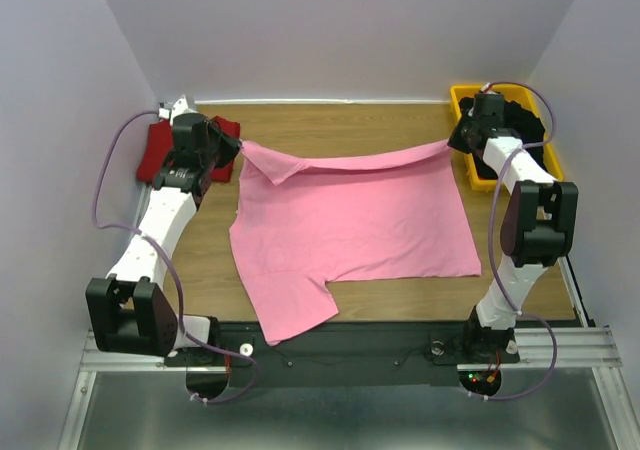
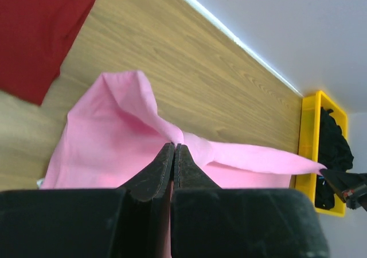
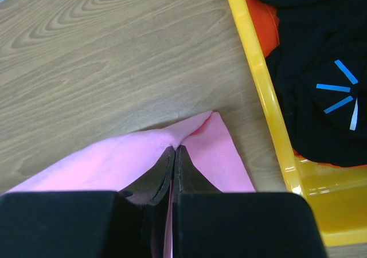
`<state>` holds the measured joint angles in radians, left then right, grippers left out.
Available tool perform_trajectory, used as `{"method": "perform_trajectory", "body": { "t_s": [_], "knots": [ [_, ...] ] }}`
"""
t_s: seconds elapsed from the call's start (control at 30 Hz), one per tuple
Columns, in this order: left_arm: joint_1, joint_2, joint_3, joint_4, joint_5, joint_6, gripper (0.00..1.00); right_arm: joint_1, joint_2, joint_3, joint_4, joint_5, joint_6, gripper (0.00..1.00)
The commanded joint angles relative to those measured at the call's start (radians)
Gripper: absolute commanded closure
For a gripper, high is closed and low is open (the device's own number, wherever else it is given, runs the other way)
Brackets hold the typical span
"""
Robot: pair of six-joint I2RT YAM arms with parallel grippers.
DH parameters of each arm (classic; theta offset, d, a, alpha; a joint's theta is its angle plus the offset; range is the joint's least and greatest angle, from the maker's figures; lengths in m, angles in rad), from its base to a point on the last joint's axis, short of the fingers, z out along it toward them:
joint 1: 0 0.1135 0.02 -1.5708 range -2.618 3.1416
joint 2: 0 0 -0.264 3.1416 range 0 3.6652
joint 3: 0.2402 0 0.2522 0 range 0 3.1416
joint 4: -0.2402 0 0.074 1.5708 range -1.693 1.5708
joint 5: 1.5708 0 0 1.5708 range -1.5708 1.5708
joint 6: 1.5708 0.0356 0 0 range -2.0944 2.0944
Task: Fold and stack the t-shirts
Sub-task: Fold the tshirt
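The pink t-shirt (image 1: 350, 220) — far edge pinched by left tool (image 2: 174, 147), right tool (image 3: 175, 149); sagging a little.

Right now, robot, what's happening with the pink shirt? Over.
Left tool shut on pink t-shirt, far left corner. Right tool shut on far right corner. Far edge sagging a little between them, rest on table. Nothing blocking.

Yellow bin (image 1: 481, 178) at far right corner of wooden table (image 1: 340, 130)
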<state>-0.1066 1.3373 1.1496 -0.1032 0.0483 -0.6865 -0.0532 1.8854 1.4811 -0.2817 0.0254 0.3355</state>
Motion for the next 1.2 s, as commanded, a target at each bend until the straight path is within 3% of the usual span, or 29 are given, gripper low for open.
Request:
{"method": "perform_trajectory", "body": {
  "t_s": [0.0, 0.47, 0.97, 1.17],
  "knots": [
    [-0.001, -0.084, -0.092, 0.02, -0.007, -0.074, 1.0, -0.008, -0.055, 0.008, 0.009, -0.012, -0.012, 0.99],
    [-0.001, -0.269, -0.338, 0.004, -0.011, -0.226, 1.0, -0.022, -0.126, -0.057, -0.074, 0.004, 0.025, 0.99],
    [-0.001, -0.312, -0.594, 0.069, 0.07, -0.372, 0.99, -0.036, -0.074, -0.157, -0.093, 0.031, 0.086, 0.99],
    [-0.001, -0.314, -0.651, 0.088, 0.048, -0.37, 0.88, -0.036, -0.04, -0.156, -0.093, 0.028, 0.092, 0.99]
  ]
}}
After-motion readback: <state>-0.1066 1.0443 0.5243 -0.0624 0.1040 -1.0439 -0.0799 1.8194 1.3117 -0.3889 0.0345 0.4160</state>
